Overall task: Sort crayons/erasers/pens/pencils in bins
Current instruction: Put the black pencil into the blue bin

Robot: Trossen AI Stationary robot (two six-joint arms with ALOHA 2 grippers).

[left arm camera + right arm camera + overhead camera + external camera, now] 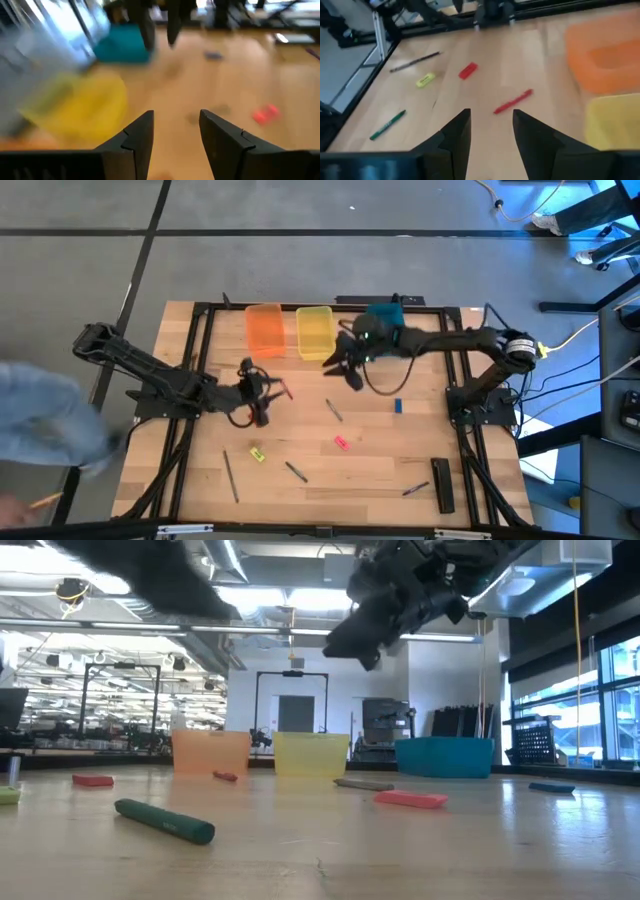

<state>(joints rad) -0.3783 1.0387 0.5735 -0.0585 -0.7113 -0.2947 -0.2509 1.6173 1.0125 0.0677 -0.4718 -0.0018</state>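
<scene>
Near the counter's middle, left tool open and empty, closest to red crayon just beside it, lying diagonal; right tool open, empty too.

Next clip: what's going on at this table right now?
Two robot arms are sorting stationery into three bins at the table's far edge: an orange bin, a yellow bin and a teal bin. Neither is holding anything. The right gripper hangs open in the air beside the yellow bin. The left gripper, also open, is over the table's left-middle. Still loose on the wood are a pink eraser, a yellow eraser, a blue eraser and a green crayon.
</scene>
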